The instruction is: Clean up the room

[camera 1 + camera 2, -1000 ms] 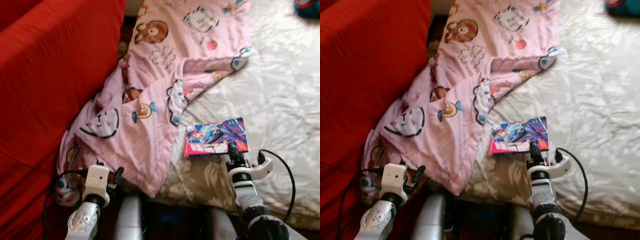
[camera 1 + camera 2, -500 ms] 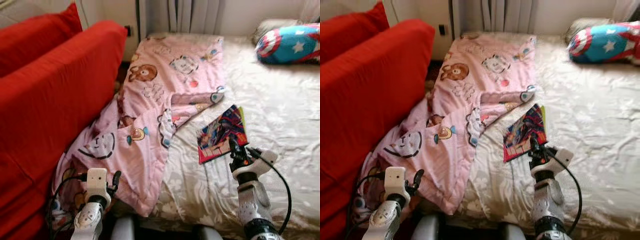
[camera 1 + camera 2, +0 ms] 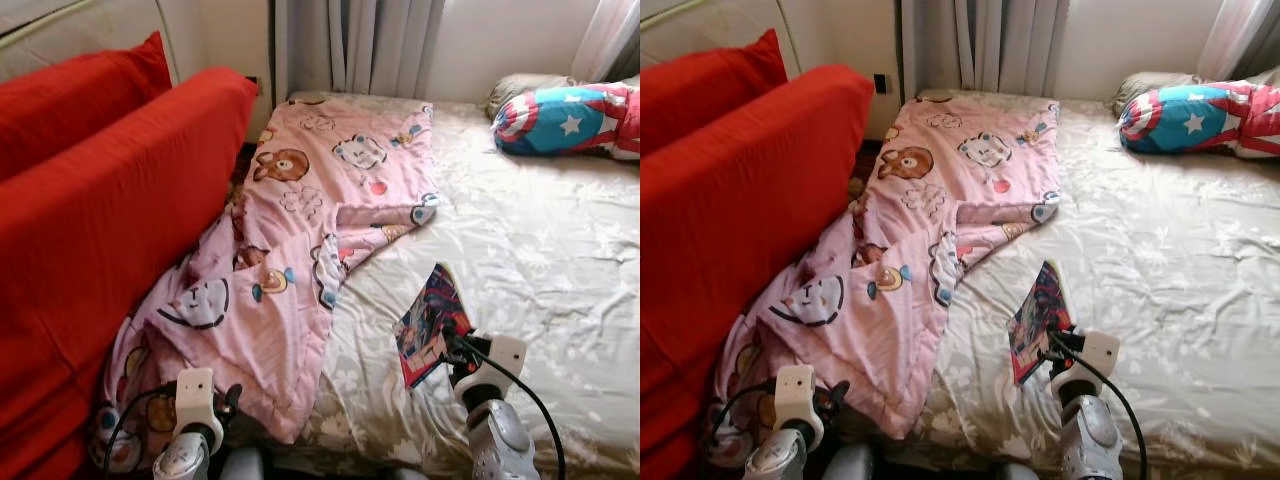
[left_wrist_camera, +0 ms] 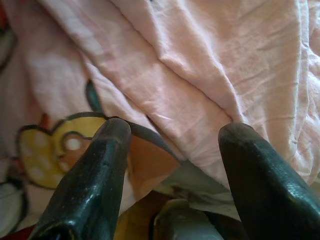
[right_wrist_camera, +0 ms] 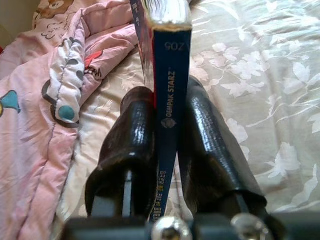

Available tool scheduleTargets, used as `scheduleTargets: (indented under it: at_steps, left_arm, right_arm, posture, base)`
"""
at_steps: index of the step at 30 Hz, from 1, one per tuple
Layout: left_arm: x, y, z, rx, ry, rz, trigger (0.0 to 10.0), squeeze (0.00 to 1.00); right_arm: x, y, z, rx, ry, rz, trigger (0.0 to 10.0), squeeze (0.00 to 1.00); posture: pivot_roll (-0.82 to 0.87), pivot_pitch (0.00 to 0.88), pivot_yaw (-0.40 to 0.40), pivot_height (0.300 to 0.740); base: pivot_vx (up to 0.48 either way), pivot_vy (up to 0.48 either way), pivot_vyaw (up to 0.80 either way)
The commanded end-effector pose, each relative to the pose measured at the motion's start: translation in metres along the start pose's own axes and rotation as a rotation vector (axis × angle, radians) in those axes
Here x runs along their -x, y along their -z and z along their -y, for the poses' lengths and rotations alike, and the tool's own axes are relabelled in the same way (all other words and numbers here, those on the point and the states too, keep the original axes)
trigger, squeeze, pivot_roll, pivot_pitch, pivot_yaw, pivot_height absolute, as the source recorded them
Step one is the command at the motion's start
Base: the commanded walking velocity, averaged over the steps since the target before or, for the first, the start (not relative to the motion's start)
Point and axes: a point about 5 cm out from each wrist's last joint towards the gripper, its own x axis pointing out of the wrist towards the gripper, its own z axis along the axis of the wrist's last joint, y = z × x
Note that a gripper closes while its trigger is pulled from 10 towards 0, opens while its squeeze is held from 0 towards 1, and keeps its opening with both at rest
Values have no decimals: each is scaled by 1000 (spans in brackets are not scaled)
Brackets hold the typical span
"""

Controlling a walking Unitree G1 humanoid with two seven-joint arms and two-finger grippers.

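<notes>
A colourful comic book (image 3: 429, 322) is held up on edge above the bed, its blue spine (image 5: 169, 100) clamped between the black fingers (image 5: 131, 130) of my right gripper (image 3: 450, 340). The right gripper is shut on it, raised above the bed's near edge. A pink cartoon-print blanket (image 3: 300, 230) drapes from the bed down to the floor on the left. My left gripper (image 4: 172, 150) hangs open just over the blanket's lower folds, nothing between its fingers (image 4: 95, 175); the left wrist (image 3: 195, 405) shows at the bottom left.
A red sofa (image 3: 100, 220) stands close on the left, leaving a narrow gap beside the bed. The beige floral sheet (image 3: 540, 250) covers the bed. A blue, red and white star pillow (image 3: 560, 118) lies at the head, with curtains (image 3: 350, 45) behind.
The view has tilted up, showing more of the bed and the pillow. My right gripper has lifted the book off the sheet and turned it from flat to standing on edge.
</notes>
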Motion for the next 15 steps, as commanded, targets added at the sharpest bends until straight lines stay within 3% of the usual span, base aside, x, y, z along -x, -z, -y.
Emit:
scheduleTargets:
  at_steps: [1, 7, 15]
  left_arm:
    - [-2, -1, -1, -5, -8, -14, 10000, 0]
    - [-5, -1, 3, -28, -3, -40, 10000, 0]
    - [-6, 3, 11, -34, 7, -78, 10000, 0]
  right_arm:
    - [-5, -11, -3, 25, -13, 42, 10000, 0]
    - [-8, -11, -9, 21, -35, 40, 10000, 0]
    - [-8, -10, -6, 26, -9, 35, 10000, 0]
  posture:
    - [17, 0, -64, 725]
    - [-13, 0, -53, 740]
    - [-18, 0, -67, 740]
  base:
    - [0, 0, 0]
    - [0, 0, 0]
    - [0, 0, 0]
